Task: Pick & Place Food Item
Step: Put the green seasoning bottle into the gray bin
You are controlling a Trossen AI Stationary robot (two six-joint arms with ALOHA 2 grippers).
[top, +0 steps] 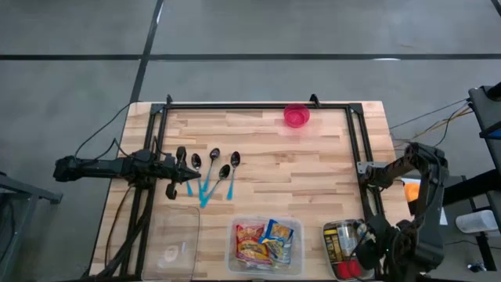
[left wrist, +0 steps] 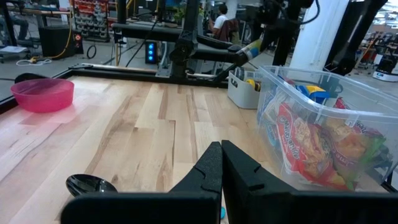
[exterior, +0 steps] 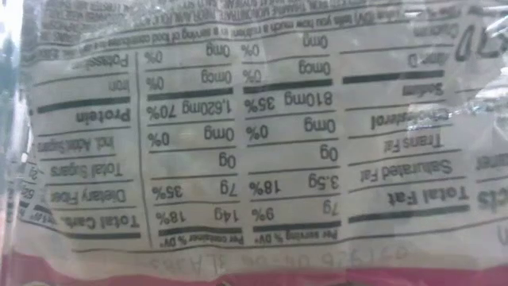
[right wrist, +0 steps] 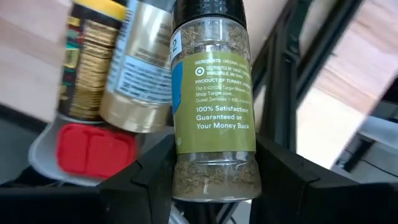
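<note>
Oregano jar (right wrist: 214,102): clear shaker with a black cap and green label, dried herb visible through the lower glass. Located between the two dark fingers of the right gripper (right wrist: 214,177), which pinch it on both sides at the lower body; cap end points away from the wrist. In the high view the right gripper (top: 369,249) sits at the table's near right corner, over a tub of jars (top: 338,244).

Neighbouring jars, right wrist view: a gold-bodied jar (right wrist: 134,68) just beside the oregano jar, and a yellow-capped jar (right wrist: 90,62) next to that. A red lid (right wrist: 96,149) lies below them in the tub.

Left gripper (top: 186,174): resting at the left side of the table, fingers pressed together and holding nothing; the left wrist view shows the two fingers (left wrist: 208,174) closed against each other.

Spoons (top: 213,174): several, black bowls and blue handles, lying in a row just beside the left gripper.

Pink bowl (top: 296,116): at the far edge of the table, well apart from both grippers.

Clear bin (top: 264,265): near edge, centre, containing snack packets (top: 264,241).

Low view: filled by a packet's nutrition panel (exterior: 238,143), printed text appearing upside down.
</note>
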